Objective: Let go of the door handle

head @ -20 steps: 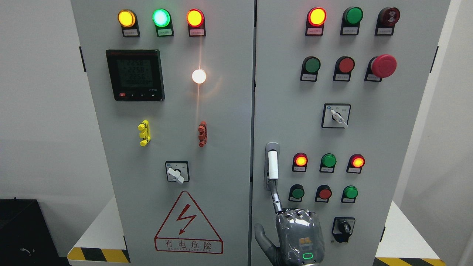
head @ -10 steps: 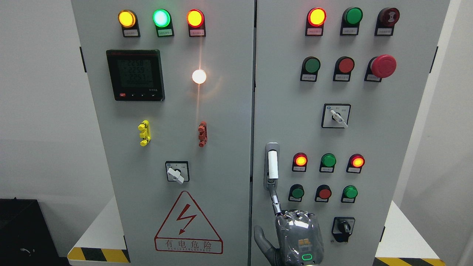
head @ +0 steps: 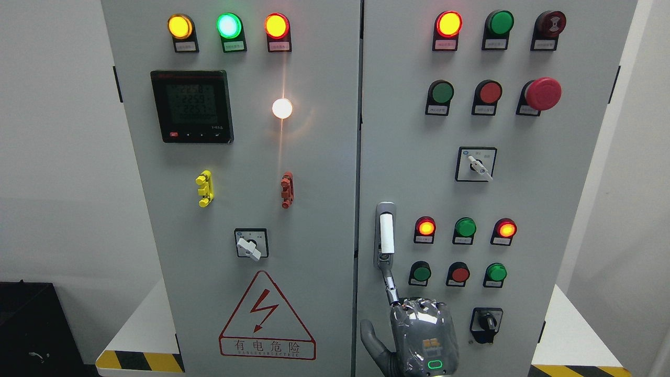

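- Below the door handle [head: 386, 235], on the right cabinet door [head: 523, 183], we see our right hand [head: 419, 335], one extended finger [head: 388, 285] touching the handle's lower end
- Handle stands upright: white cylindrical grip, shiny metal bracket
- Hand is glossy grey, thumb spread, gripping nothing
- Left hand out of view

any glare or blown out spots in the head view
Head view: the white lamp on the left door is blown out, with a vertical streak and halo; the hand shows small specular highlights; the rest is evenly lit and sharp.
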